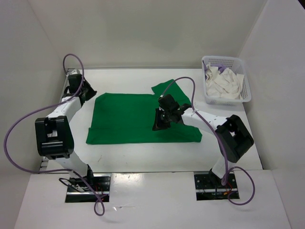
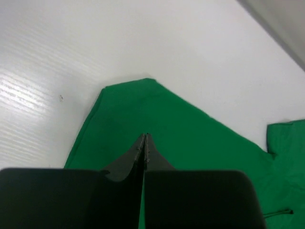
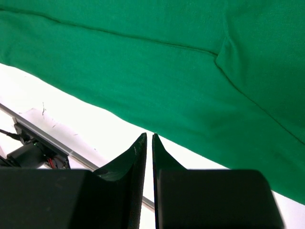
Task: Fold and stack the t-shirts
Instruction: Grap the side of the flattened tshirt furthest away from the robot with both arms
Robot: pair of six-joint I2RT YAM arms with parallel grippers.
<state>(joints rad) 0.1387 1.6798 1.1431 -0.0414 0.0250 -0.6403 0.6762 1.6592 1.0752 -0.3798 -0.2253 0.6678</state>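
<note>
Green t-shirt (image 1: 128, 119), top view: spread flat on the table (image 1: 143, 160), one sleeve jutting at the far right
Basket (image 1: 244, 76), top view: far right corner, holding the crumpled white t-shirt (image 1: 224, 85) and a lavender scrap (image 1: 208, 71)
Left gripper (image 2: 145, 136), left wrist view: jaws closed tip to tip over the shirt's corner; a pinch of cloth cannot be told
Right gripper (image 3: 147, 136), right wrist view: jaws barely apart, empty, above the green shirt just inside the hem
Progress: likely early; nothing stacked, two shirts waiting
</note>
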